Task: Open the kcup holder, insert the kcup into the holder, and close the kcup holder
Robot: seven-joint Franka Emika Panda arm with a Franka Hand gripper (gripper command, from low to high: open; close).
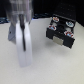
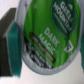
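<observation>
gripper (image 1: 23, 59) hangs low over the white table (image 1: 45, 70), toward the exterior view's left; heavily blurred there, a pale vertical streak with a dark stripe down its upper middle, so the fingers cannot be made out in that view. in the wrist view the kcup (image 2: 46, 37) fills most of the picture: round green foil lid, white lettering reading "dark magic" across a dark band, more white print near the rim, a pale edge around the lid. a teal pad (image 2: 12, 34) on a black finger presses against the pod's rim on one side, touching it; the opposite finger's teal pad shows at the picture's right edge, against the pod's far rim. the gripper is clamped on the kcup, pod held off the table surface as far as the wrist view shows.

kcup holder (image 1: 61, 31) sits on the table toward the exterior view's right, well apart from the gripper. black boxy unit, stepped front facing the camera, pale marks on the front face. several round pods (image 1: 62, 22) with pale and reddish tops rest on its upper side. whether its drawer is pulled out cannot be told.
</observation>
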